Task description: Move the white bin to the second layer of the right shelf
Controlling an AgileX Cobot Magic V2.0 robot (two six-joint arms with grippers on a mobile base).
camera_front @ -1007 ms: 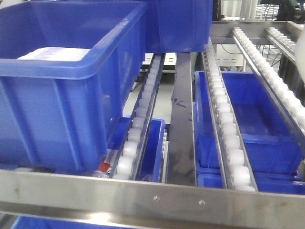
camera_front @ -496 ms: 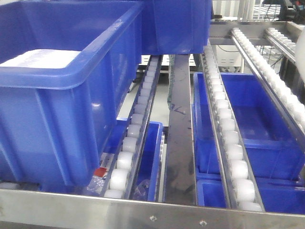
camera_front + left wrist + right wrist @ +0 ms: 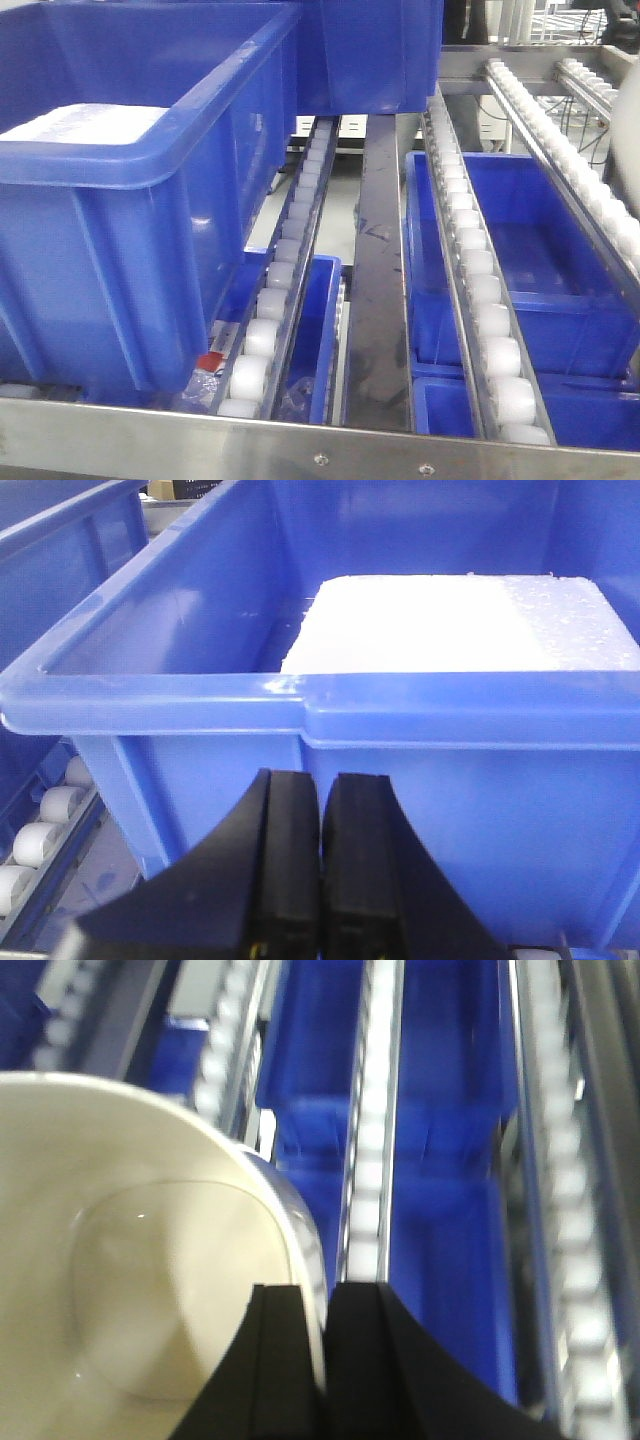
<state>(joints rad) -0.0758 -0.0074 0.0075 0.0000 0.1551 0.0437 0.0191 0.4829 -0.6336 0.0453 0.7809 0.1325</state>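
On my right wrist camera, the right gripper [image 3: 322, 1360] pinches the rim of the white bin [image 3: 150, 1280], one finger inside the wall and one outside. The bin hangs above the roller rails [image 3: 368, 1150] of the right shelf second layer [image 3: 470, 270], with blue crates [image 3: 445, 1250] below. On the left wrist view, my left gripper [image 3: 320, 870] sits with jaws pressed together on nothing, just before a large blue crate [image 3: 300, 710] holding a white foam slab [image 3: 460, 625].
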